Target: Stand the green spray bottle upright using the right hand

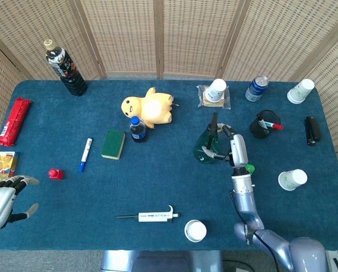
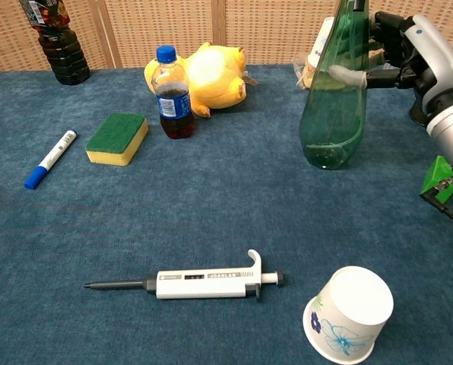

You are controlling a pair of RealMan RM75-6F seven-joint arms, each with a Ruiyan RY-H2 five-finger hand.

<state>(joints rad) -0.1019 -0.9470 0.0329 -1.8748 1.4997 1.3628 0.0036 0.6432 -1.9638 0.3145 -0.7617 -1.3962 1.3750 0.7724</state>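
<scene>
The green spray bottle (image 2: 334, 99) stands nearly upright on the blue table, its base on the cloth and its top cut off by the frame edge in the chest view. In the head view the green spray bottle (image 1: 206, 147) shows right of centre. My right hand (image 2: 397, 57) grips its upper part from the right, thumb across the front. The right hand (image 1: 228, 141) appears beside the bottle in the head view too. My left hand (image 1: 1, 201) hovers at the table's near left edge, fingers apart and holding nothing.
A pipette (image 2: 192, 283) and an upturned paper cup (image 2: 350, 313) lie in front. A small cola bottle (image 2: 171, 93), sponge (image 2: 118, 138), yellow plush (image 2: 210, 72) and blue marker (image 2: 50, 158) sit to the left. A black pen cup (image 1: 262, 126) stands behind the right hand.
</scene>
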